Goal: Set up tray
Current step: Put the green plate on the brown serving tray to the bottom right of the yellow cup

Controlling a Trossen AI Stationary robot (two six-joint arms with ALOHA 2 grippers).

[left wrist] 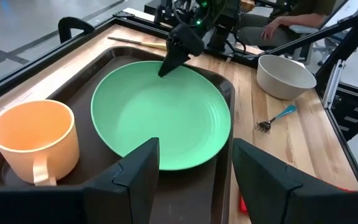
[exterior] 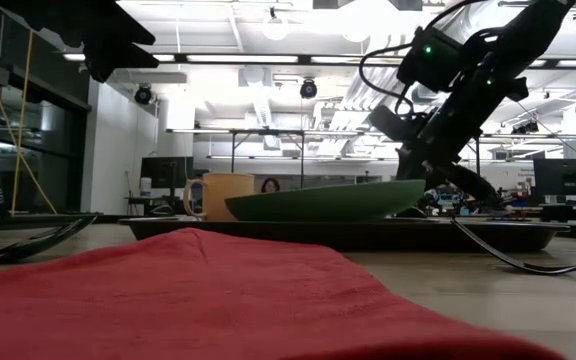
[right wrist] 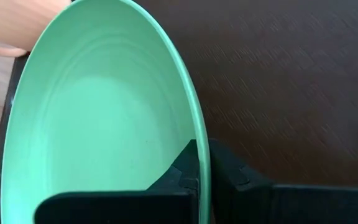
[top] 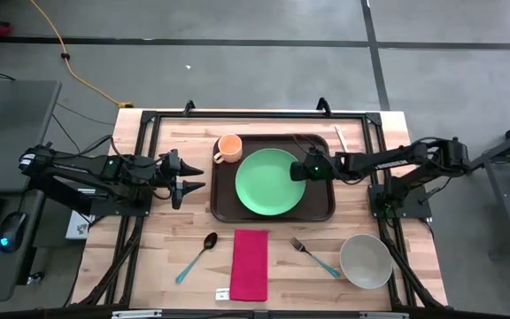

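Note:
The dark brown tray [top: 228, 202] lies mid-table. On it are a green plate [top: 269, 182] and an orange cup [top: 228, 148] at its far left corner. My right gripper [top: 297, 170] reaches in from the table's right and is shut on the plate's right rim. In the low view the plate [exterior: 318, 200] sits tilted, with the side under the gripper [exterior: 415, 170] raised. My left gripper [top: 193, 180] hovers open just left of the tray; between its fingers is nothing. My right gripper pinches the plate's right rim [right wrist: 191, 134] between its two fingers [right wrist: 173, 177], one on the plate's upper face and one on the outer side. The fingers come slanting down from the table's right. The plate tilts: this rim is raised, the left part is down on the tray.
In front of the tray lie a spoon [top: 199, 255], a red napkin [top: 249, 264], a fork [top: 315, 257] and a white bowl [top: 366, 260]. Chopsticks [top: 342, 139] lie by the tray's far right corner. A person's hand [left wrist: 278, 28] shows beyond the table.

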